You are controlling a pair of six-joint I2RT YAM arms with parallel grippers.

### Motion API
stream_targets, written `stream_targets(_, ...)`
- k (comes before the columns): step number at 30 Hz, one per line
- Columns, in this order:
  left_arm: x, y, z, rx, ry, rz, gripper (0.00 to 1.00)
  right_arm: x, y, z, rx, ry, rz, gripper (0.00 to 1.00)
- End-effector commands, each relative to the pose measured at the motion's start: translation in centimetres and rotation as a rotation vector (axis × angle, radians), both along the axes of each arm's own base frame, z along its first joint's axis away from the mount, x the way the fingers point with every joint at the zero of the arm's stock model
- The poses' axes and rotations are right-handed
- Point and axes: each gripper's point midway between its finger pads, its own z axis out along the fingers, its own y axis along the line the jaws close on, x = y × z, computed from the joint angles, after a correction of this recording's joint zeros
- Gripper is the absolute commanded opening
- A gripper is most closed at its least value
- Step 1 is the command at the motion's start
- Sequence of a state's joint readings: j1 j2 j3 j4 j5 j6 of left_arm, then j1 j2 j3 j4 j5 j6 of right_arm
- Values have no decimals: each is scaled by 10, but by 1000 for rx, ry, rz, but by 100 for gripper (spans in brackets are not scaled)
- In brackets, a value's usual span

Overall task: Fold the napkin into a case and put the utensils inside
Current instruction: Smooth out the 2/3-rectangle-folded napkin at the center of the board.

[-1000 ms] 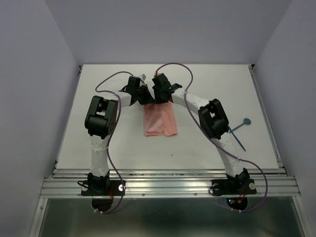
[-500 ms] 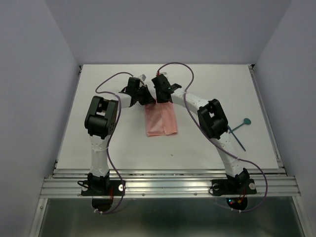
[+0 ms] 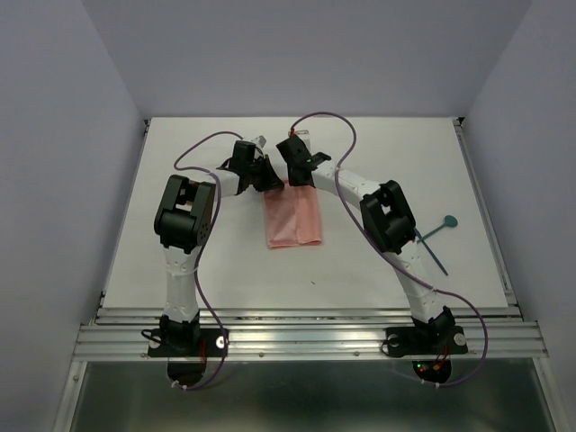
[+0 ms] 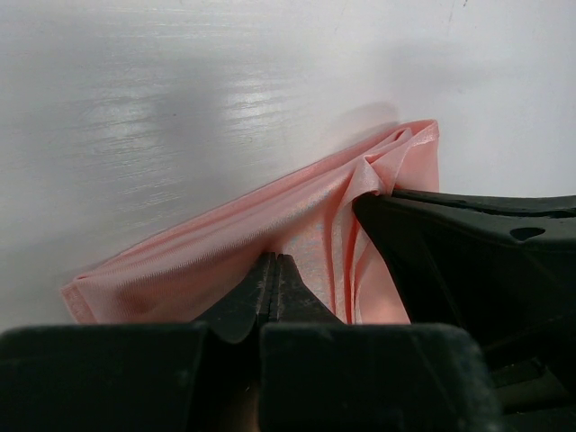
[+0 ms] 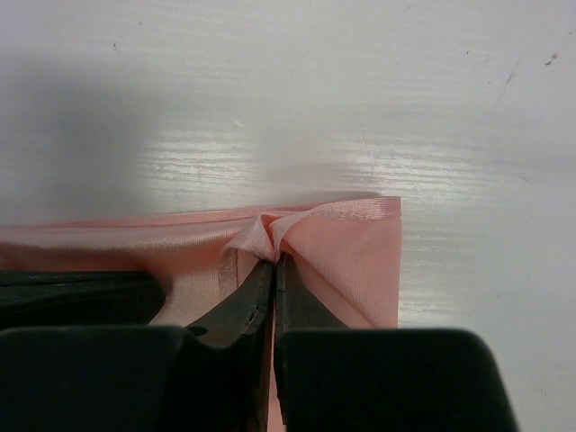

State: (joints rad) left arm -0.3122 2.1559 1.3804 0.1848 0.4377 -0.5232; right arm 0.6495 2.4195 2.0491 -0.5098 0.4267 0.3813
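The salmon-pink napkin (image 3: 292, 218) lies as a folded, layered rectangle at mid-table. Both grippers pinch its far edge side by side. My left gripper (image 3: 267, 180) is shut on the left part of that edge, and the left wrist view shows the jaws (image 4: 274, 263) closed with napkin (image 4: 297, 202) bunched over them. My right gripper (image 3: 293, 179) is shut on the right part; its tips (image 5: 274, 259) pinch a small pleat of napkin (image 5: 351, 243) near the corner. The dark-teal utensils lie apart at the right: one with a round end (image 3: 443, 225) and a straight piece (image 3: 433, 253).
The white table (image 3: 198, 261) has raised rails at its left and right sides and an aluminium rail at the near edge (image 3: 306, 337). Purple cables (image 3: 193, 151) loop above both arms. The right arm's elbow (image 3: 389, 216) sits between napkin and utensils.
The right gripper's jaws have closed on the napkin's far edge. The cloth's far edge has drawn up slightly toward the back; the left gripper kept its hold.
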Motion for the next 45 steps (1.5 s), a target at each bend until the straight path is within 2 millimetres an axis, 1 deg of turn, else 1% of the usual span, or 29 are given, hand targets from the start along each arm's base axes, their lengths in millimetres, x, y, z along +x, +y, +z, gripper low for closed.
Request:
stream_targets(1, -19, 8, -10, 49, 50, -12, 0, 9, 9, 20, 15, -52, 3, 1)
stream_targets(6, -16, 8, -6, 50, 42, -13, 0, 7, 16, 13, 13, -29, 66, 1)
stream_targets(8, -14, 7, -1, 47, 33, -13, 0, 4, 23, 12, 30, -16, 114, 1)
stream_targets(14, -5, 7, 20, 51, -10, -12, 0, -4, 21, 3, 22, 8, 131, 1)
stream_targets(19, -5, 6, 25, 49, -10, -16, 0, -7, 22, -5, 26, 26, 144, 1)
stream_targets(20, -5, 6, 27, 46, -11, -18, 0, -8, 22, -9, 24, 34, 146, 1)
stream_targets(21, -6, 6, 29, 43, -15, -20, 0, -6, 17, -10, 25, 40, 138, 1)
stream_targets(22, -6, 5, 39, 36, -32, -24, 0, -8, 19, -13, 34, 48, 143, 0)
stream_targets(25, -8, 8, 54, 39, -52, -13, 0, -10, 21, -16, 73, 68, 158, 1)
stream_targets(27, -11, 10, 60, 39, -55, -6, 8, -14, 24, -19, 92, 79, 171, 1)
stream_targets(28, -13, 11, 69, 34, -68, -1, 10, -14, 26, -17, 103, 79, 177, 1)
stream_targets(30, -19, 15, 68, 40, -63, 13, 15, -16, 29, -17, 121, 85, 189, 1)
stream_targets(31, -24, 17, 71, 39, -59, 22, 16, -19, 31, -18, 130, 94, 195, 1)
stream_targets(33, -29, 19, 74, 35, -64, 32, 18, -20, 32, -18, 138, 100, 198, 1)
stream_targets(34, -30, 20, 83, 24, -78, 45, 19, -21, 32, -19, 140, 105, 200, 1)
stream_targets(35, -35, 23, 78, 29, -69, 53, 20, -24, 33, -21, 144, 113, 206, 1)
stream_targets(37, -39, 23, 84, 22, -83, 54, 20, -26, 33, -21, 150, 120, 209, 1)
stream_targets(38, -42, 24, 80, 24, -73, 50, 19, -30, 32, -22, 152, 127, 213, 1)
stream_targets(41, -53, 24, 70, 23, -38, 28, 13, -32, 33, -18, 168, 116, 222, 1)
stream_targets(42, -58, 22, 66, 17, -23, 19, 8, -33, 32, -16, 168, 110, 226, 1)
stream_targets(43, -65, 23, 57, 19, 0, 15, 7, -34, 31, -15, 170, 111, 226, 1)
stream_targets(44, -68, 21, 53, 15, 11, 8, 5, -31, 27, -14, 170, 109, 220, 1)
stream_targets(45, -72, 18, 47, 16, 24, -1, 2, -31, 27, -11, 173, 105, 223, 1)
